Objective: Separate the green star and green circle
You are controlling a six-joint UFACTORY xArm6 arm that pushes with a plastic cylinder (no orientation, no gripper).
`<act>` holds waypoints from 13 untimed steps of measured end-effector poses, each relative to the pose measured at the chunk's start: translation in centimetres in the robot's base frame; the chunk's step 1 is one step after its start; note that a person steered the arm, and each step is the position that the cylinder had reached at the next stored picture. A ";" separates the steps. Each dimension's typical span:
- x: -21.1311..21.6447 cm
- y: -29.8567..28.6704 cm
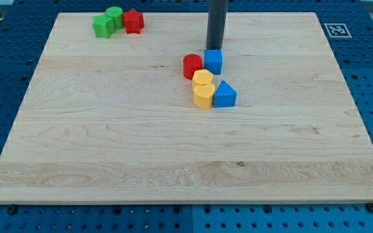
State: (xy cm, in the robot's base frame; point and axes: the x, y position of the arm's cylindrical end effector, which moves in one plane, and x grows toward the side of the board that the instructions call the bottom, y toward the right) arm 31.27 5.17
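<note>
**Yellow and blue cluster sits mid-table, greens far off at the top left**

Nearest the camera, the bare wooden table (173,168) fills the view's bottom. Going left to right, we first meet the green star (102,26) at the view's top left corner of the table, with the green circle (114,15) touching it just behind and to the right. A red block (133,21) (its shape is hard to make out) presses against the circle's right side.

Well apart from these, near the table's middle, we see a red cylinder (192,66), then two yellow blocks, one (203,79) above the other (203,96), touching each other. A blue cube (214,61) stands beside the red cylinder, and a blue triangle (225,94) rests against the lower yellow block.

We carry no pincer, only a rod; my tip (215,48) sits just behind the blue cube, far from both green blocks.
</note>
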 end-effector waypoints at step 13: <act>-7.1 -19.4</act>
State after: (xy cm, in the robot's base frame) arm 24.14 -14.18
